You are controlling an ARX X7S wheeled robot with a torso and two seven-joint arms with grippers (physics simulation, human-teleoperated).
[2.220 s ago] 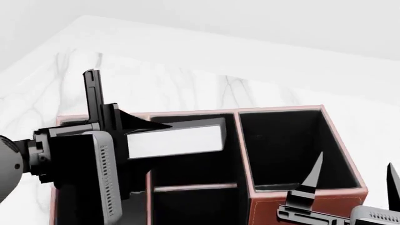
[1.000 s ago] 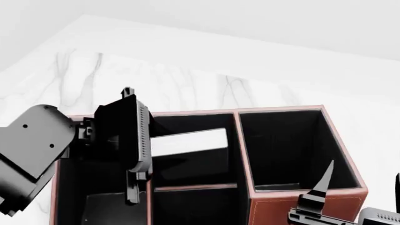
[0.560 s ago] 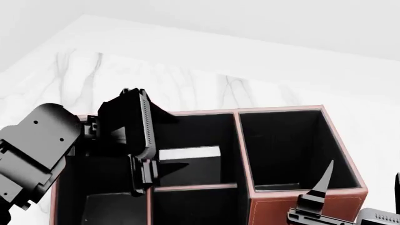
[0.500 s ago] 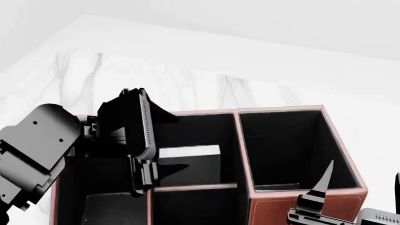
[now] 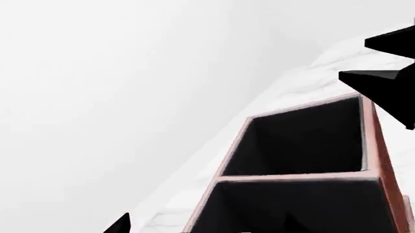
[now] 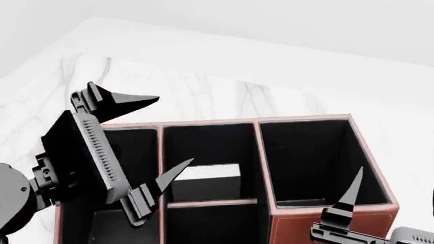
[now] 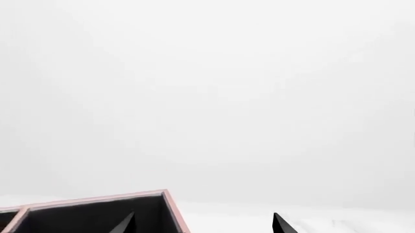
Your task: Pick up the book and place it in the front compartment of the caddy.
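The reddish-brown caddy (image 6: 318, 223) fills the lower head view. The black book (image 6: 213, 172) lies down inside the rear compartment (image 6: 210, 140), the middle pocket behind a low pinkish divider (image 6: 210, 203). Only the book's white page edge shows. My left gripper (image 6: 176, 129) hangs open and empty above the caddy's left side, one finger over the compartment's near-left corner. My right gripper (image 7: 202, 225) stands open at the caddy's near-right corner, one of its fingers (image 6: 350, 193) pointing up. The left wrist view shows two black pockets of the caddy (image 5: 372, 141).
The caddy stands on a white marble table (image 6: 203, 86) with a pale wall behind. A tall pocket (image 6: 305, 157) is on the right, a long narrow pocket (image 6: 132, 147) on the left, and a smaller pocket (image 6: 210, 223) sits in front of the divider.
The left gripper held the book over the middle pocket, lowered it in, then let go. It has since opened wide and swung up and left, out of the caddy. The right gripper barely moved.
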